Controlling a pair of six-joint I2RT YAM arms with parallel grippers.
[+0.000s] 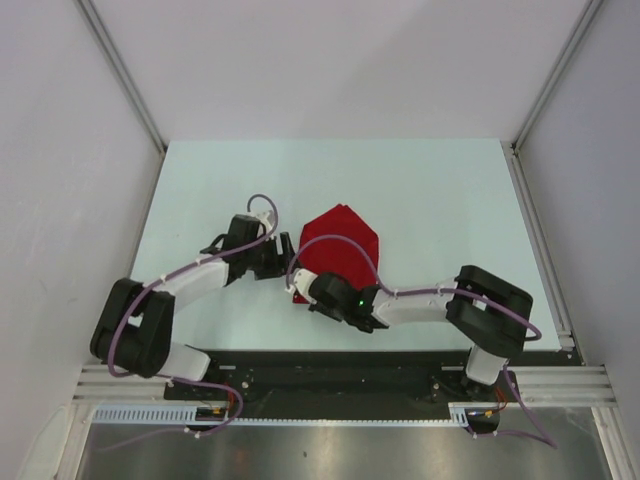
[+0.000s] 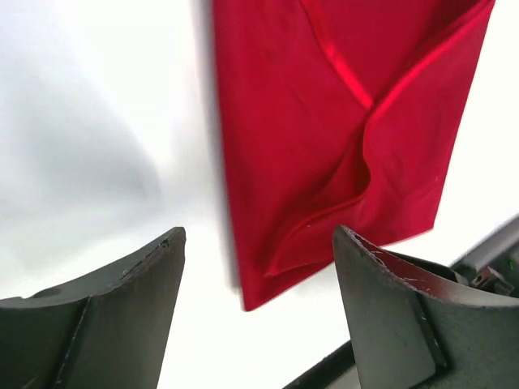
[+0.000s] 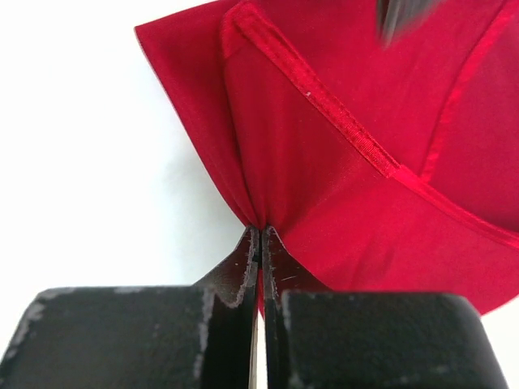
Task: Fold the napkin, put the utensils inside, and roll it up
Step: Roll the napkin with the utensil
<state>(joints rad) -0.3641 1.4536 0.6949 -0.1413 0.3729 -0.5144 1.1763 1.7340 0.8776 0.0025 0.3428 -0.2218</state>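
The napkin, seemingly limp and light, holds best at its hem, where the right gripper clamps it; the left gripper gapes open beside it.

From where I stand, there is no text, label, brand, number or sign I can read in any of the views.
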